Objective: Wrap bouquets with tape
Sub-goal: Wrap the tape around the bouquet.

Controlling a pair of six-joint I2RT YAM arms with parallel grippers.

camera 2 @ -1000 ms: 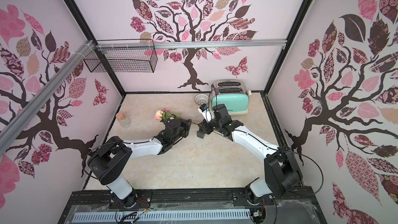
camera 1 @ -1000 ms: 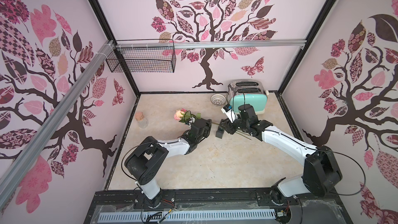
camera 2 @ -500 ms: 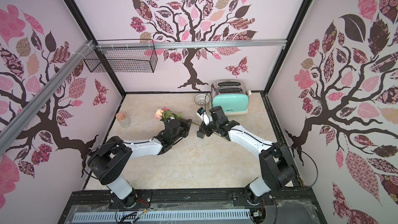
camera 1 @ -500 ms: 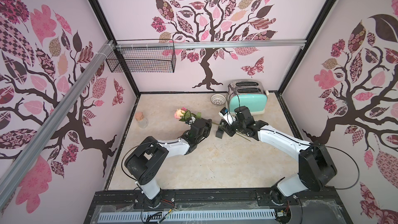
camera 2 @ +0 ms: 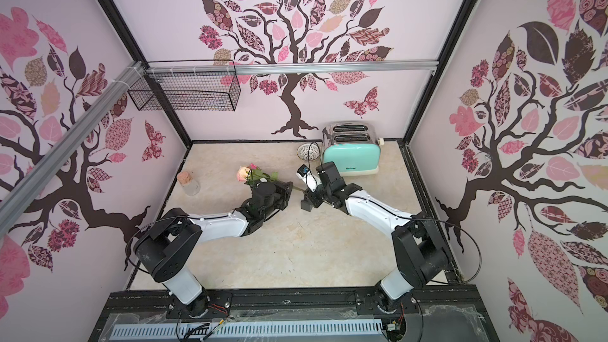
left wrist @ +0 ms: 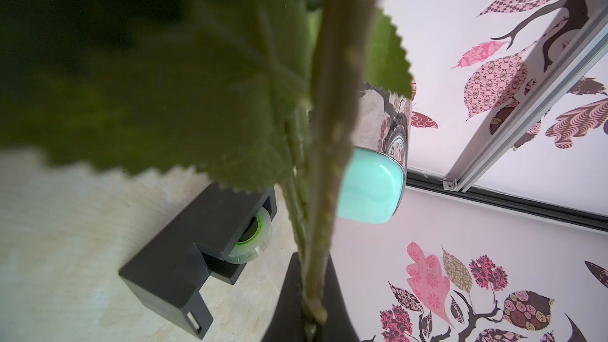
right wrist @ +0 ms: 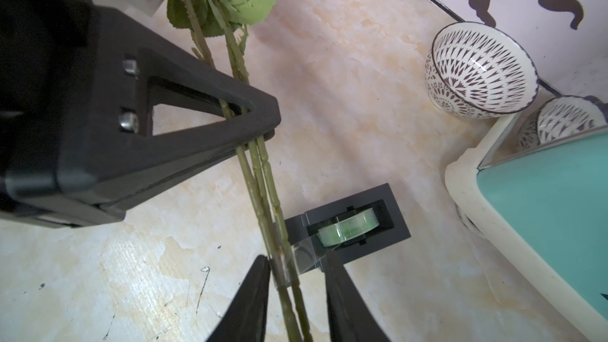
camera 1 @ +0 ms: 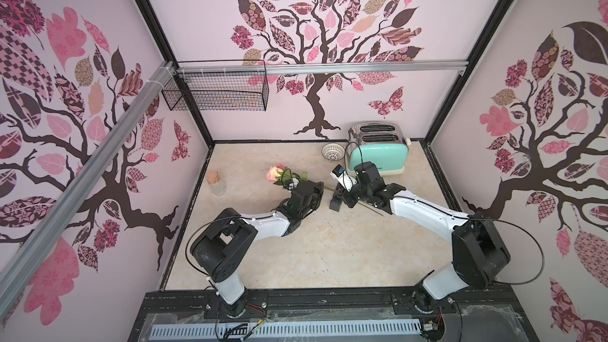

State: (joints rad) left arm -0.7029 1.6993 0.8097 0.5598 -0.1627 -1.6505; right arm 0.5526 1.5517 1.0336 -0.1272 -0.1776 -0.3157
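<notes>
My right claw [right wrist: 296, 259] stands parted at the bottom edge of its wrist view. The bouquet [right wrist: 263, 199] runs its stems up between the fingers [right wrist: 339, 291], ungripped. A clear strip [right wrist: 304, 253] from the tape [right wrist: 348, 227] clings to the stems right there. The roll sits in its black dispenser [right wrist: 391, 222] on the bench [right wrist: 345, 77], just right of the stems. Further up, at left of frame, my left claw [right wrist: 263, 129] is clamped tight on the stems. In a top view the blooms [camera 1: 274, 172] lie beyond that claw, near centre, level with a corked jar [camera 1: 217, 185] at left. Furthest back are a bowl [camera 1: 333, 152] and a mint toaster [camera 1: 378, 159].
</notes>
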